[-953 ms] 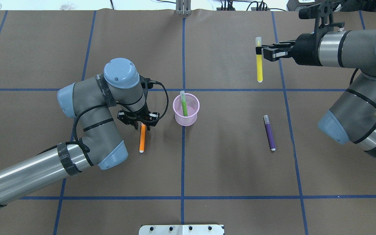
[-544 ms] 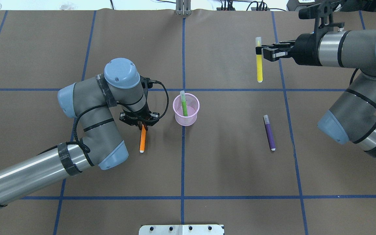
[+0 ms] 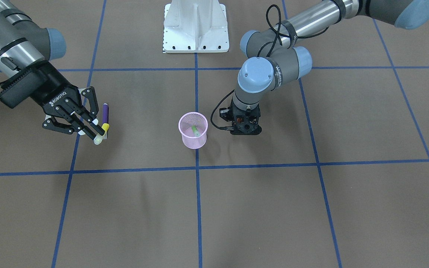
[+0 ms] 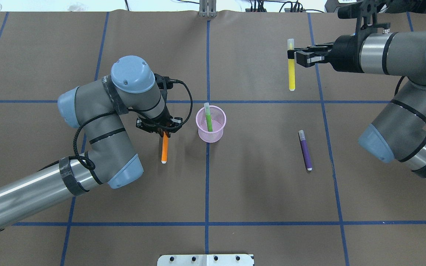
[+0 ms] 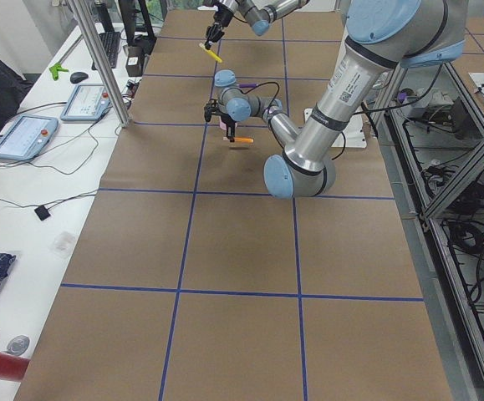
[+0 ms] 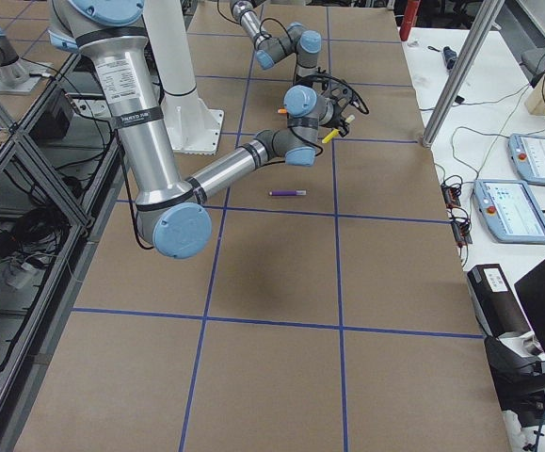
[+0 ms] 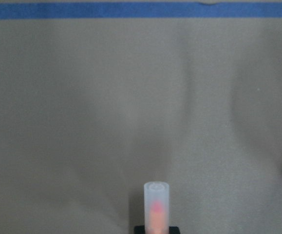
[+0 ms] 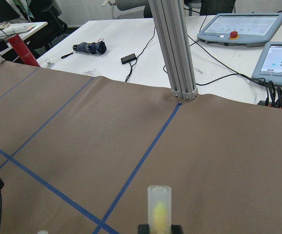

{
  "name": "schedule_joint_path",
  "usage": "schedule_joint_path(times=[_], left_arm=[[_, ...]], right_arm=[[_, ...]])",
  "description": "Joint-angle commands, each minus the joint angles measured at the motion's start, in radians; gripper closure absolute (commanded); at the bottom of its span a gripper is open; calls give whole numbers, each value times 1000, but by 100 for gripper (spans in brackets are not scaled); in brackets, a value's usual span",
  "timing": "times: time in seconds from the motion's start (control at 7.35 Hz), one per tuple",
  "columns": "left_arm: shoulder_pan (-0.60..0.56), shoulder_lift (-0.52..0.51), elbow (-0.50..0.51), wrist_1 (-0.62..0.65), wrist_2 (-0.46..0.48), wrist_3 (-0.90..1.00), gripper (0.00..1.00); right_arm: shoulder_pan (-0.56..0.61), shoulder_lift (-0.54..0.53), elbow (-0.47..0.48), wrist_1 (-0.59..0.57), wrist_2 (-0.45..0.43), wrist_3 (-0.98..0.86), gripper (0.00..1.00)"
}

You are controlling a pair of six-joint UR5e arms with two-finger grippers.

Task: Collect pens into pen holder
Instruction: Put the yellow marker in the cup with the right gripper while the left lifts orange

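The pink mesh pen holder [image 4: 213, 137] [image 3: 194, 143] stands at mid-table with the green pen [image 4: 208, 119] [image 3: 195, 130] leaning inside it. Just left of it, my left gripper [image 4: 161, 131] [image 3: 245, 127] points down, shut on the top of the orange pen [image 4: 165, 148] [image 7: 156, 207], which hangs toward the robot. At the far right, my right gripper [image 4: 291, 56] [image 3: 99, 131] is shut on the yellow pen [image 4: 291, 74] [image 8: 159, 209], held above the table. The purple pen [image 4: 305, 149] [image 3: 105, 111] lies flat on the right half.
Blue tape lines grid the brown paper. The robot's white base plate [image 4: 205, 259] [image 3: 196, 26] sits at the near edge, and an aluminium post [image 4: 207, 9] stands at the far edge. Side tables hold tablets and cables [image 8: 238, 22].
My left gripper closed on the orange pen and carried it up and slightly away from the robot. My right gripper shifted a little farther away with the yellow pen.
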Motion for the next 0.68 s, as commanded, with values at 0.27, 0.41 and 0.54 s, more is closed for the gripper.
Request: schedule_joint_path(times=[0.27,0.41,0.54], left_arm=[[-167,16,-140,0,27,136,100],[-198,37,-173,0,27,185,100],[-216,50,-187,0,27,191,100]], right_arm=[[-156,44,21,0,-209,23,100],[-206,68,18,-1,-267,23,100],[-268,78,15,-1,-348,22,100]])
